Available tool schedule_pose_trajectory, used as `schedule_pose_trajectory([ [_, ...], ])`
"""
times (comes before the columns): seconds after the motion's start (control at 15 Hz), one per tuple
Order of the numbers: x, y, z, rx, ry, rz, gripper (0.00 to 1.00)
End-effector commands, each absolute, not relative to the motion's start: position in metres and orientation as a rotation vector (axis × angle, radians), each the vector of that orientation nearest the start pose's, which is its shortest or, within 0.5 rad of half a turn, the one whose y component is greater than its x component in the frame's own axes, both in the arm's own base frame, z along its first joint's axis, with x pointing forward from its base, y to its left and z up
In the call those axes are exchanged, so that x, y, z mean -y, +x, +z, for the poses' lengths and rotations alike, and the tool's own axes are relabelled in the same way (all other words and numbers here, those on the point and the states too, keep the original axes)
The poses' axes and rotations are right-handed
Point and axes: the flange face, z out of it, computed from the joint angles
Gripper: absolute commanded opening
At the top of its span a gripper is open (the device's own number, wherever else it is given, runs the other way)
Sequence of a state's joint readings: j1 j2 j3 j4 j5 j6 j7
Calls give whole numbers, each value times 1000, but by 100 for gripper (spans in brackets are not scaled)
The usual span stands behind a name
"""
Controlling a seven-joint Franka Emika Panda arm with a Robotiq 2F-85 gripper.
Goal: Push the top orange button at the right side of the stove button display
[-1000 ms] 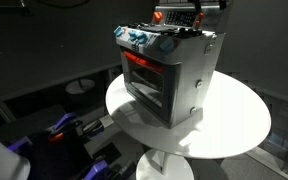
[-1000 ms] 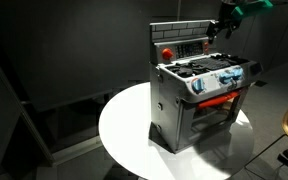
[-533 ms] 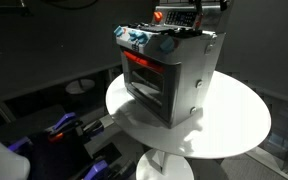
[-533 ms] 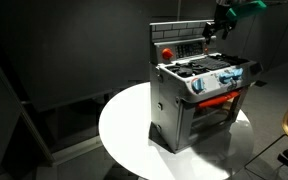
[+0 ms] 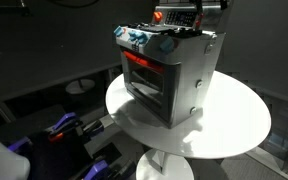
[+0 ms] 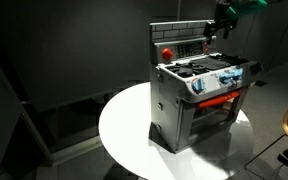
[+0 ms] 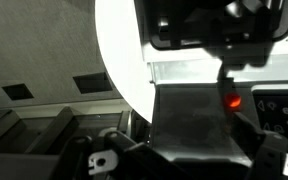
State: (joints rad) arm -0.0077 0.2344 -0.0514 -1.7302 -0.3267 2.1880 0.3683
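Round white desk [image 6: 119,125] carries the silver stove [image 6: 179,105] at its middle, with the button display [image 6: 182,47] upright along the stove's back edge. The fingers [image 6: 214,29] are up by the display's right end; wide or narrow, cannot tell.

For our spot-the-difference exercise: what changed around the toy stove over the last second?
The gripper edged a little toward the button panel, then paused; it took hold of nothing. The stove and table stayed put.
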Motion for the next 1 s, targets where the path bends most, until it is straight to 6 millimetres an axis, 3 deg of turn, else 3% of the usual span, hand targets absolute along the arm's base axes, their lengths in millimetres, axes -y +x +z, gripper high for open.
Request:
schedule_pose_trajectory([
  [0.0, 53, 638, 486, -458, -3336, -379, 100],
  [0.4, 56, 610, 501, -455, -3341, -160, 100],
  [0.93, 54, 561, 523, -301, -3282, 158, 100],
])
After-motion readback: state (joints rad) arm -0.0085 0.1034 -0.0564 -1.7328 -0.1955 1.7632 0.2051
